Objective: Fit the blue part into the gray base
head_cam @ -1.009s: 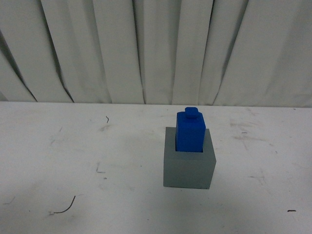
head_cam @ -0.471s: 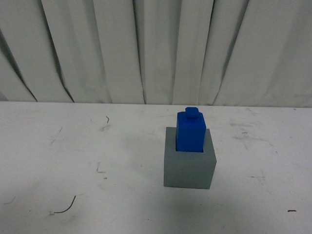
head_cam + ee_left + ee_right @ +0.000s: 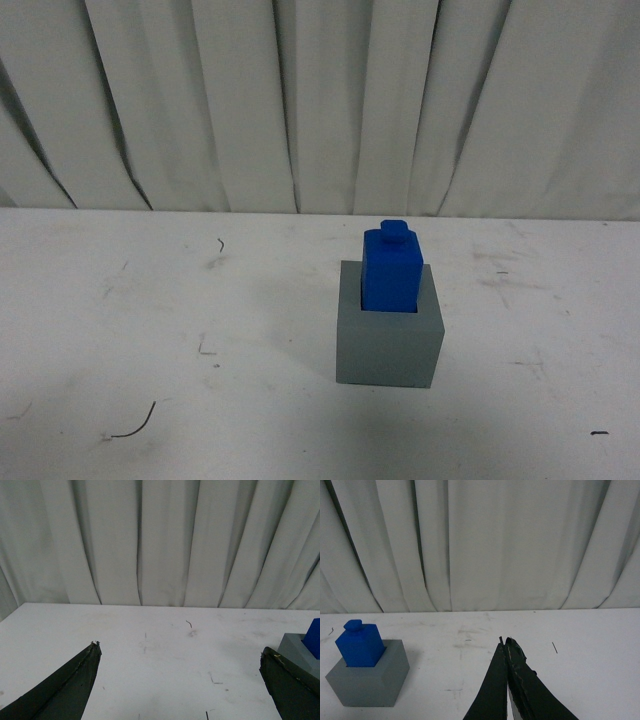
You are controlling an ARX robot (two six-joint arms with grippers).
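The blue part (image 3: 391,268) stands upright in the recess of the gray base (image 3: 389,345), its upper half and small knob showing above the rim. Both sit on the white table right of centre. Neither arm shows in the front view. In the left wrist view my left gripper (image 3: 180,650) is open and empty, with the gray base (image 3: 296,650) and a blue corner (image 3: 313,637) by one finger. In the right wrist view my right gripper (image 3: 505,641) is shut on nothing, apart from the blue part (image 3: 360,644) seated in the gray base (image 3: 367,681).
The white table (image 3: 150,330) bears dark scuffs and scratch marks. A pleated white curtain (image 3: 300,100) hangs along its far edge.
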